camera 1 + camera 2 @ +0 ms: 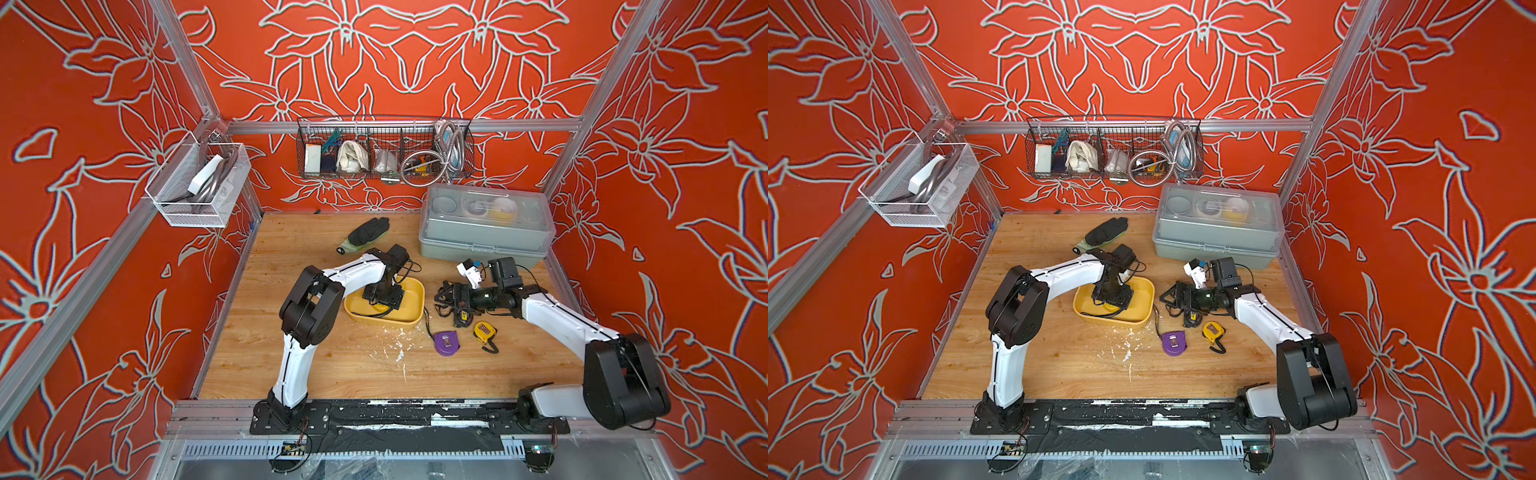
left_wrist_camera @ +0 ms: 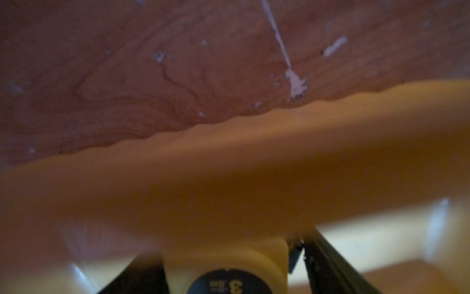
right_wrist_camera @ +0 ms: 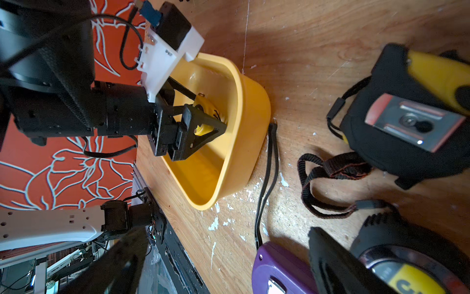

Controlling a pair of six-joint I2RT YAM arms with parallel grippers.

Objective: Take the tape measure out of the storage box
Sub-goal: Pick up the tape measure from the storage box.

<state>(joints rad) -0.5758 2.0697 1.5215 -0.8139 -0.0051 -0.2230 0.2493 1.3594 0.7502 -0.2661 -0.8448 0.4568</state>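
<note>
The yellow tape measure [image 2: 223, 257] sits inside the storage box [image 1: 390, 321]. The left gripper [image 3: 209, 114] reaches down and straddles it, hiding it in both top views. I cannot tell whether the fingers [image 2: 328, 262] pinch it. Its round black label, reading "3", faces the wrist camera, and its long axis is unclear. Just outside the box lie a purple tape measure [image 1: 446, 343], its black strap along the box wall, and a black-and-yellow tape measure [image 3: 407, 122]. The right gripper [image 1: 442, 300] hangs beside them, spread wide and empty.

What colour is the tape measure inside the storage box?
Tape measure: yellow, clearest in right wrist view.
</note>
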